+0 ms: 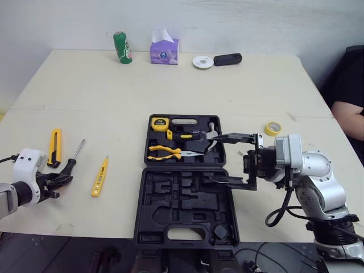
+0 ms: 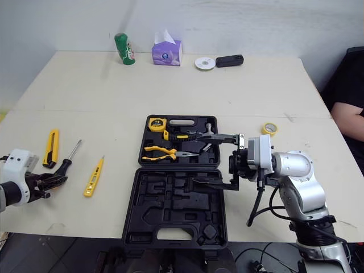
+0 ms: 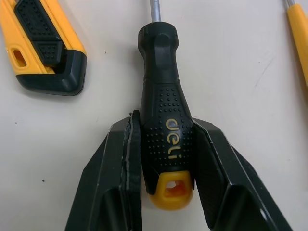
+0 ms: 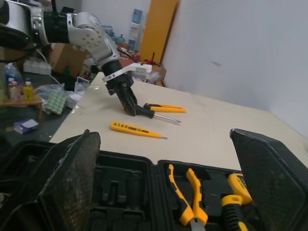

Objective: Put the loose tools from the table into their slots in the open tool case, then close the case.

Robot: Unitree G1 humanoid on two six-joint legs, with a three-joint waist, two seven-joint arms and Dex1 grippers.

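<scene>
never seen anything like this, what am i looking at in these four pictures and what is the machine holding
This is a two-armed robot tidying tools away. The two wide pictures come from cameras in its head, looking down over its arms at a table. The two close pictures come from a camera on each wrist, looking along that hand's two black fingers.

In the middle lies an open case, with pliers and a tape measure already in their slots. Loose on the table to the robot's left are a yellow knife, a screwdriver and a yellow tester.

The left hand grips the screwdriver's handle, which lies on the table. The right hand is open and holds nothing, poised over the case.
</scene>
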